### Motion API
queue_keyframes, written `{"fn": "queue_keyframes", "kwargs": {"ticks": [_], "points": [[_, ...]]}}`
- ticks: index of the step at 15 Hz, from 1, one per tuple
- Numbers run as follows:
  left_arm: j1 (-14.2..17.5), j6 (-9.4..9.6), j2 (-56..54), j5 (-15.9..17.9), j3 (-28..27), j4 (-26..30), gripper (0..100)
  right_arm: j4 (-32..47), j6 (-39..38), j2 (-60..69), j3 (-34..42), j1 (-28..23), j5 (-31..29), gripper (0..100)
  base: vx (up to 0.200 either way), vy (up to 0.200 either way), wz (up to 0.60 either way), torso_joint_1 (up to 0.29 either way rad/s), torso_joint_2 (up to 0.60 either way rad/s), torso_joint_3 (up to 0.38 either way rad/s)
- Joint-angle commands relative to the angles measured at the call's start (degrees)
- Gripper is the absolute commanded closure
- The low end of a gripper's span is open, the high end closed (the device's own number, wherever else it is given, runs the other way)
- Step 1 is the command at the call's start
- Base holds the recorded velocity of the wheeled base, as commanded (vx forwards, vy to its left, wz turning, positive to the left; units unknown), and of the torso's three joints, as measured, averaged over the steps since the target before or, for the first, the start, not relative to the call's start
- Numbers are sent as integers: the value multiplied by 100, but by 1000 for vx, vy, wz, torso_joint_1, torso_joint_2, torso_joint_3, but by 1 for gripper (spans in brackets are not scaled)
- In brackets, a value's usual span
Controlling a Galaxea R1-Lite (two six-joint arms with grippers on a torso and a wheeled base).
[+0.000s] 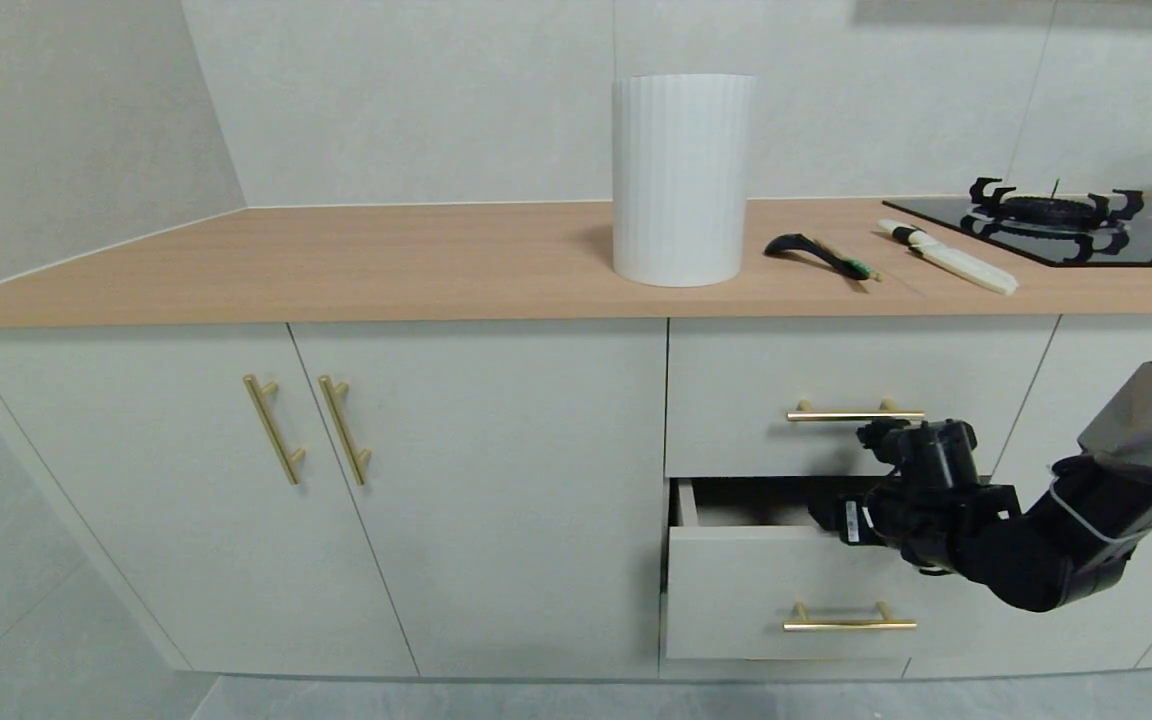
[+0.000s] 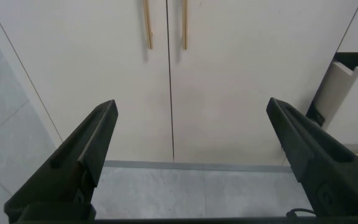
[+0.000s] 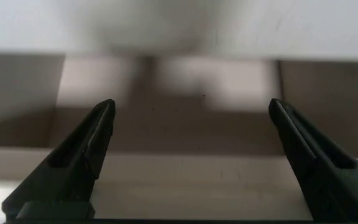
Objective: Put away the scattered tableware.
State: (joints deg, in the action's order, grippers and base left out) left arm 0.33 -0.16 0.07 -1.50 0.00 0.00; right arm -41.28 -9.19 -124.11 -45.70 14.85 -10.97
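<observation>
The drawer (image 1: 736, 590) is partly open with the right end effector (image 1: 836, 520) spread apart and empty at its mouth, so opening looks nearly done; next, fetch the black spoon (image 1: 816, 252) and white knife (image 1: 951, 258) lying on the surface (image 1: 386, 260).

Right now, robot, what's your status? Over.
Left tool open, empty, by cupboard doors. Right tool open at part-open grey drawer. Black spoon, white knife on wooden counter. White ribbed canister beside them.
</observation>
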Motion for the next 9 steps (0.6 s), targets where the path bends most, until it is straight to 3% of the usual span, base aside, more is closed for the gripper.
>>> {"fn": "queue_keyframes", "kwargs": {"ticks": [1, 6, 9], "points": [[2, -2, 1, 1, 0, 0, 0, 524, 5, 564, 53, 1, 122, 0, 0, 0, 0, 0, 0, 0], [2, -2, 1, 1, 0, 0, 0, 2264, 146, 1557, 18, 27, 499, 0, 0, 0, 0, 0, 0, 0], [2, -2, 1, -8, 0, 0, 0, 2801, 471, 1636, 35, 71, 499, 0, 0, 0, 0, 0, 0, 0]]}}
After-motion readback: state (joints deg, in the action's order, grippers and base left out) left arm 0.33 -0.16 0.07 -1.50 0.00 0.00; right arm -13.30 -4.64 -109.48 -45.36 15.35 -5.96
